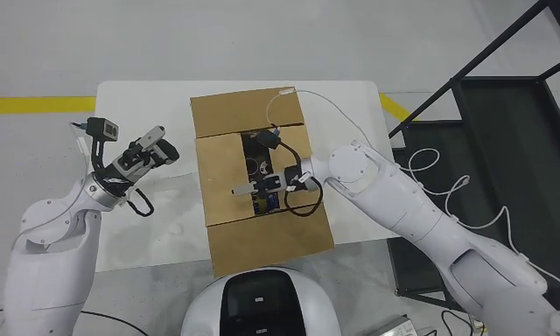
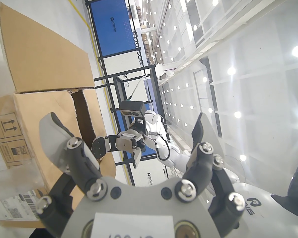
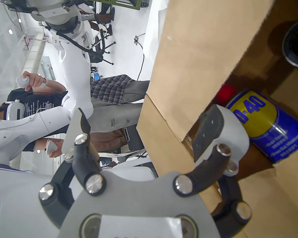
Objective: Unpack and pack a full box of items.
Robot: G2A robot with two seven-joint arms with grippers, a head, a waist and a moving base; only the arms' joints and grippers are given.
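- The near flap (image 1: 271,235) of the box (image 1: 219,178) (image 2: 39,58) (image 3: 193,50) is lying flat and reaching the near edge of the surface (image 1: 140,108). It is leaving almost no bare room on that side.
- The right end effector (image 1: 254,192) (image 3: 145,125) (image 2: 114,147) is sitting at the near part of the box's narrow opening, with its arm coming in from the right. It is spread wide and gripping nothing. It is straddling a cardboard flap edge, with one finger (image 3: 213,130) inside the box and the other outside.
- A blue and yellow spray can (image 3: 265,125) with a red cap is sitting inside the box, just beside the inner finger and partly under the flap. Whether it is standing or lying cannot be told.
- The left end effector (image 1: 162,143) (image 2: 125,125) is hovering above bare surface well to the left of the box. Its fingers are wide apart and holding nothing, and open surface is lying all around it.
- A dark round item (image 3: 295,45) is resting deeper in the box, farther in than the can.
- On the right, a narrow strip of surface is running between the box and the right edge, with the right arm crossing above it.
- The far flap (image 1: 249,113) is lying open toward the far edge, with a band of bare surface beyond it.
- A white cable (image 1: 332,108) is looping over the box's far right corner.
- A black rack (image 1: 490,117) is standing just past the surface's right edge.
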